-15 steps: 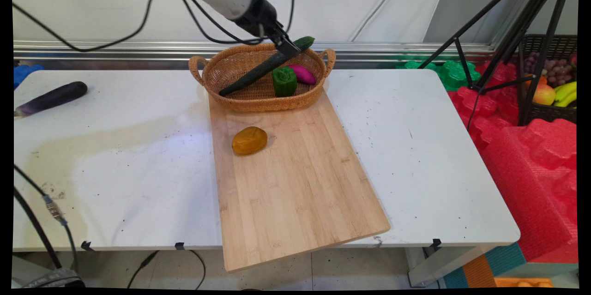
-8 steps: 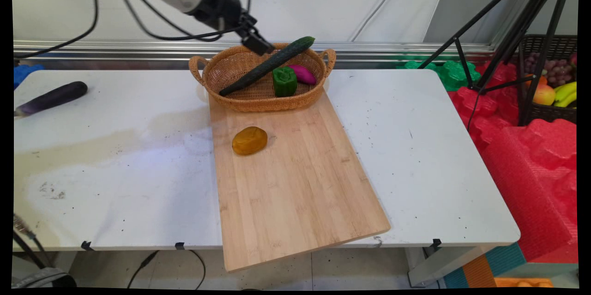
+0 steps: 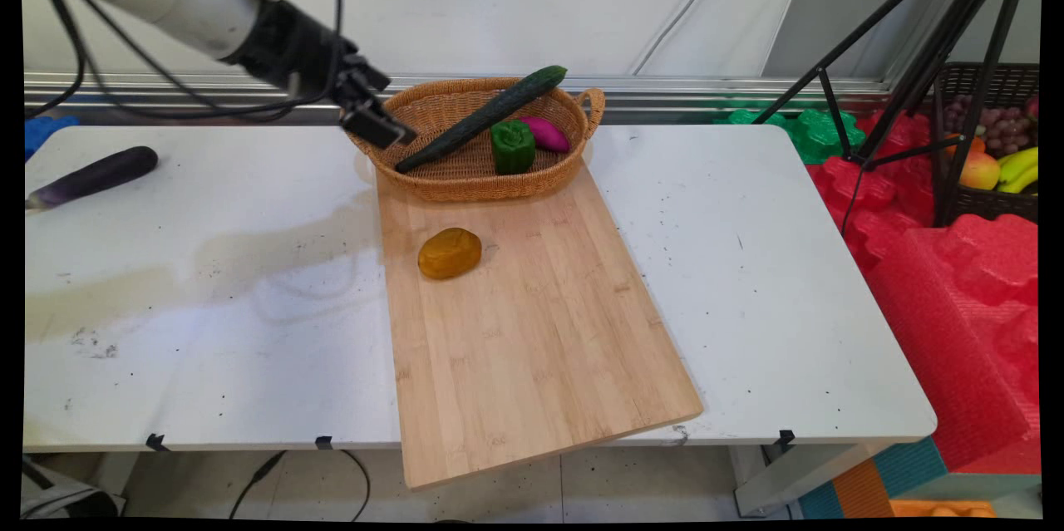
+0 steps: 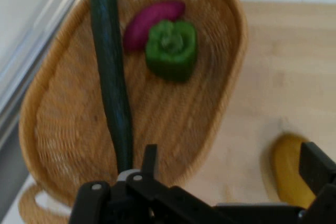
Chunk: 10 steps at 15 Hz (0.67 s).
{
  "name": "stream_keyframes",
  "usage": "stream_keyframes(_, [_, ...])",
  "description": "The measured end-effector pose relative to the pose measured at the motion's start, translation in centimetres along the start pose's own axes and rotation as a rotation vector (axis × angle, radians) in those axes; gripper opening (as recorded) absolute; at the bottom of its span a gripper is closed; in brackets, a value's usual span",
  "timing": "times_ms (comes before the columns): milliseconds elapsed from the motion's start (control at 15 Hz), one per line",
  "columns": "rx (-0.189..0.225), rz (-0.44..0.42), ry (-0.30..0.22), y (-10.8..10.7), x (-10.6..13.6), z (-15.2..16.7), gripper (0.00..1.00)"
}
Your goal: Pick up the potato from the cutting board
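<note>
The white table (image 3: 208,265) is the largest surface, and most of its left half and right side lies bare. A long wooden cutting board (image 3: 532,323) lies down its middle, its near end jutting past the table's front edge. At the board's far end sits a wicker basket (image 3: 449,182) with 2 handles, close to the table's back edge.

In the basket a long dark green cucumber (image 3: 482,117) lies slanted, its upper end sticking out over the back rim and its lower end down by the left inner wall. Beside it are a green bell pepper (image 3: 511,146) and, touching it at the back, a purple sweet potato (image 3: 544,134). An eggplant (image 3: 91,176) lies far off by the table's left edge. A yellow-brown potato (image 3: 450,253) rests alone on the board just in front of the basket, with open board all round it.

The gripper (image 3: 378,125) hangs in the air at the basket's left handle, apart from the cucumber. Its 2 fingers are spread wide with nothing between them; in the hand view one finger (image 4: 149,161) stands over the cucumber's low end and the other (image 4: 315,169) by the potato.
</note>
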<state>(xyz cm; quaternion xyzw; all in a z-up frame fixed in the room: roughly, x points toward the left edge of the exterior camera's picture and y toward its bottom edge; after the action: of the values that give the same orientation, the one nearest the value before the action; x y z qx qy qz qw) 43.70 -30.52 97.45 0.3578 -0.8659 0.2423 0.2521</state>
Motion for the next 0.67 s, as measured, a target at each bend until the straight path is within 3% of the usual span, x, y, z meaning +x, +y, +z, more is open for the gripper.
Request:
stream_keyframes(267, [-0.025,0.007,-0.053,0.9,-2.7,-2.1,1.00])
stream_keyframes(667, [-0.047,0.011,-0.103,2.3,-4.3,-3.1,1.00])
